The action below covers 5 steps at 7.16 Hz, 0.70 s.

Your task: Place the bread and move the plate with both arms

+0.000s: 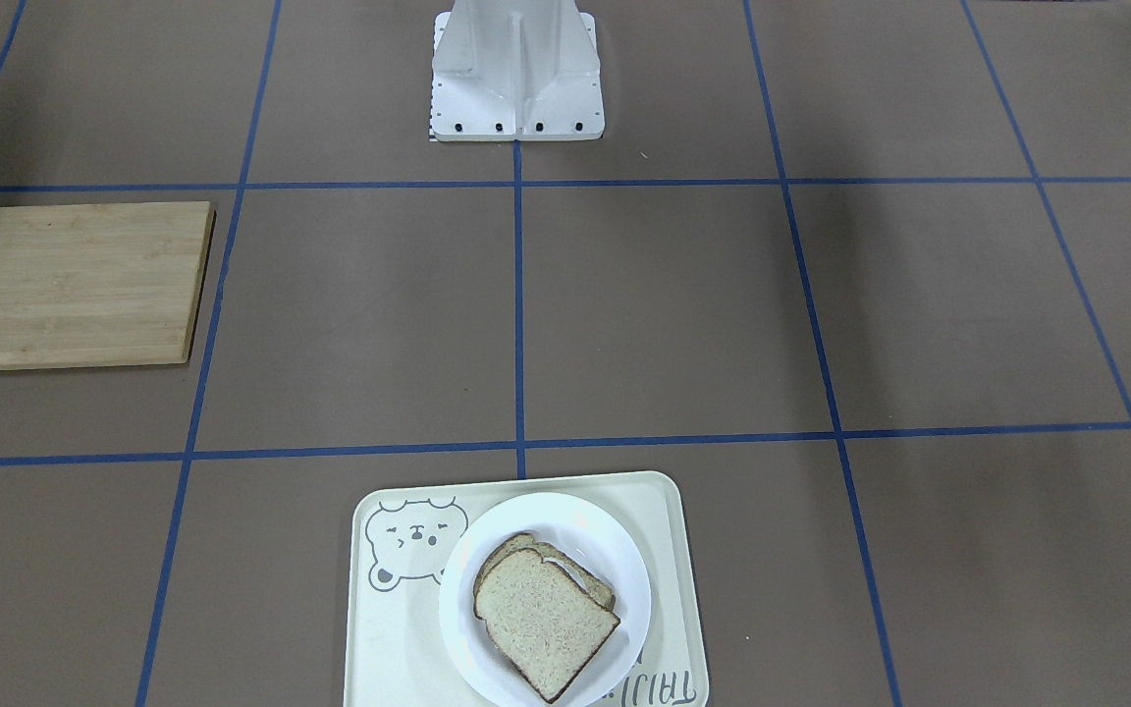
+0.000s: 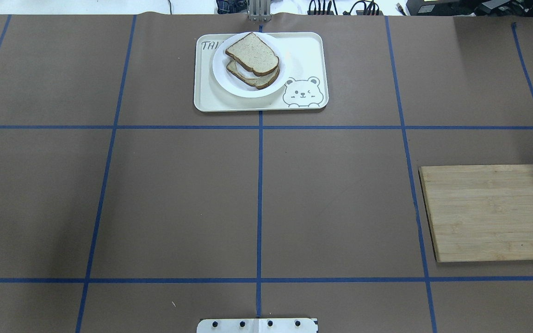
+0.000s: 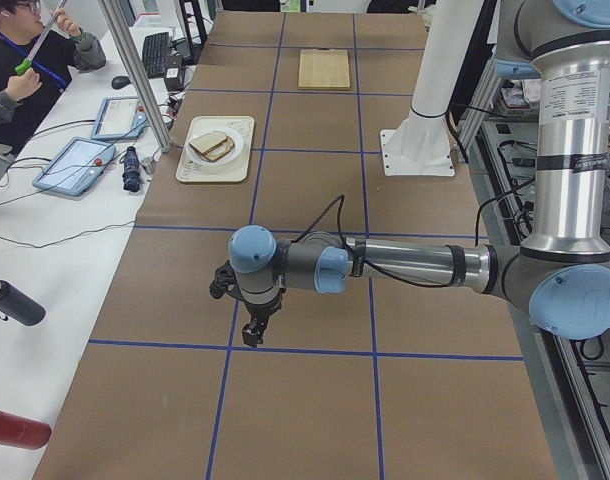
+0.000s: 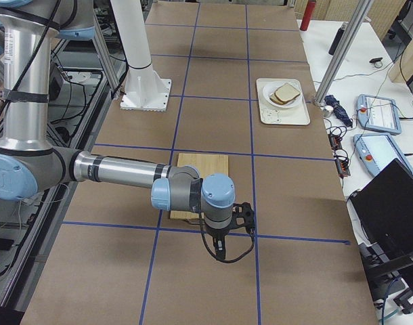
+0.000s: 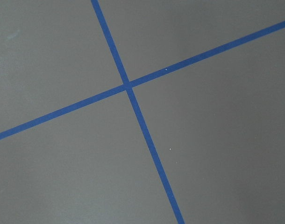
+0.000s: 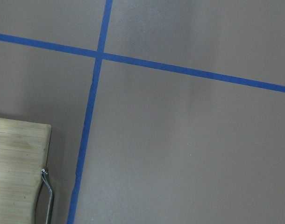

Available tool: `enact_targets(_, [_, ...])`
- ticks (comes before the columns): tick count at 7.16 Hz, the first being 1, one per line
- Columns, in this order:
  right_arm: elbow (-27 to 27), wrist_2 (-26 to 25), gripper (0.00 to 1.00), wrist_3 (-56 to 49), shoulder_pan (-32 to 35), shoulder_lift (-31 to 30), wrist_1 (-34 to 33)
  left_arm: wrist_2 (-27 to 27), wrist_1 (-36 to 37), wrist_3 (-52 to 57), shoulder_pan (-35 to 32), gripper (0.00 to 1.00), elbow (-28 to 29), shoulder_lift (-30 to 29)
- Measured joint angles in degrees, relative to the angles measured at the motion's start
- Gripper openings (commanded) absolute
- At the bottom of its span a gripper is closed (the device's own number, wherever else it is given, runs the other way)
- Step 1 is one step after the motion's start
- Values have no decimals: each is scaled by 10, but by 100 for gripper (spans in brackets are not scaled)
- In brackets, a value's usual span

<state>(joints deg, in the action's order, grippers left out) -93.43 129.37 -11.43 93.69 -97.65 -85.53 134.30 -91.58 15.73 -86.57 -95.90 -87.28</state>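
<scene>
White base plate [image 2: 257, 325] at the robot's edge of the brown table cover [image 2: 178, 208], on the centre line of the blue tape [image 2: 259, 208] grid.

Left arm [image 3: 415, 265] reaches out level, well off to the base plate's left, outside the overhead view. Left gripper [image 3: 253, 330] points down above a tape crossing. It shows only in the side view, so I can't tell if the claw is apart or together. The left wrist view has only cover and tape.

Right arm [image 4: 118, 172] does the same on the base plate's right. Right gripper [image 4: 220, 254] points down just past the outer end of the cutting board [image 2: 491, 212]. Side view only, so I can't tell the claw state here either. The right wrist view catches a board corner and its metal handle [image 6: 48, 196].

The cutting board is bare, right of the base plate and a bit farther out.

Farthest from the base plate, straight ahead on the centre line at the far edge, is the cream tray [image 2: 306, 51] with a bear drawing. The plate [image 2: 221, 76] sits on the tray's left part. The bread [image 2: 251, 53] is on the plate, lying on top of a second slice [image 2: 259, 82] and offset from it. A bit of white shows between them; I can't tell what it is.

Nothing touches the plate or the bread.

Beyond the table's far edge, a person [image 3: 25, 60] sits at a white desk.
</scene>
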Motion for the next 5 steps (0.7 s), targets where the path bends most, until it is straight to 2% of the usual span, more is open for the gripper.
enact_targets(5, [12, 0, 100, 0, 0, 1, 0, 0, 1, -1, -1, 99, 0, 7])
